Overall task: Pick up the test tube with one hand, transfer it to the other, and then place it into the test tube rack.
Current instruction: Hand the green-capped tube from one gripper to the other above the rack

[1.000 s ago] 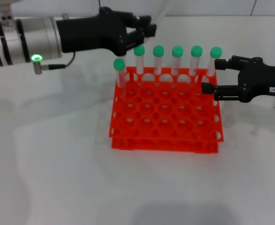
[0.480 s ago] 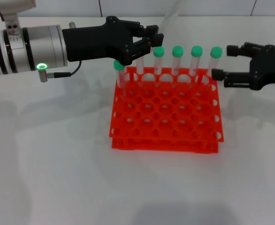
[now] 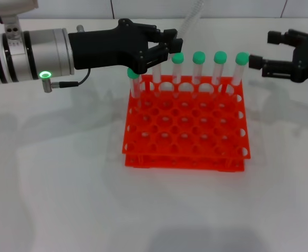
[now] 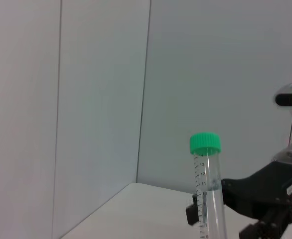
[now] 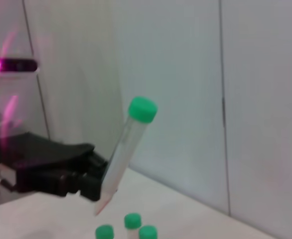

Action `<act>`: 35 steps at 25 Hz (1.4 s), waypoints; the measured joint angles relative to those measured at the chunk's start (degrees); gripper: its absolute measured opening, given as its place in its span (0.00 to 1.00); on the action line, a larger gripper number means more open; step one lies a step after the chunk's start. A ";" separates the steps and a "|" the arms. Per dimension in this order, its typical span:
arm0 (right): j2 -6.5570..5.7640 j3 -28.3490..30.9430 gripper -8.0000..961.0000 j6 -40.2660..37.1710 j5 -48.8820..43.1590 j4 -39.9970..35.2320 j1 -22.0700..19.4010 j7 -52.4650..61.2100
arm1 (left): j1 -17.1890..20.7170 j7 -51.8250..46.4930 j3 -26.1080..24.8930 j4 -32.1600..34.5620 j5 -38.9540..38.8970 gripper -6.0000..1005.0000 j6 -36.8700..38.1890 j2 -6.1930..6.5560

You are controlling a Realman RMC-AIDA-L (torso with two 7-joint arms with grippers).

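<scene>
Left gripper (image 3: 167, 46) sat over the test tube rack's (image 3: 185, 131) back-left corner, fingers pinching the test tube (image 5: 126, 149), a clear, slender cylinder with a green ribbed cap, tilted. Right gripper (image 3: 262, 50) was off the rack's back-right corner, fingers spread, touching nothing. The other tubes (image 3: 198, 67) stood upright in the back two rows. The orange rack looked like glossy plastic, and the white table (image 3: 64, 184) around it was smooth and open.
</scene>
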 joint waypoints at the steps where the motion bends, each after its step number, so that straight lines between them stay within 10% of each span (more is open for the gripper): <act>1: -0.02 0.05 0.83 -0.05 0.27 0.00 0.00 0.00 | 0.05 0.00 0.01 0.00 0.00 0.20 0.01 0.01; 35: 0.20 -1.31 0.83 -0.65 7.84 -1.43 5.03 1.14 | 1.18 -0.10 -0.06 0.19 0.01 0.20 0.40 0.04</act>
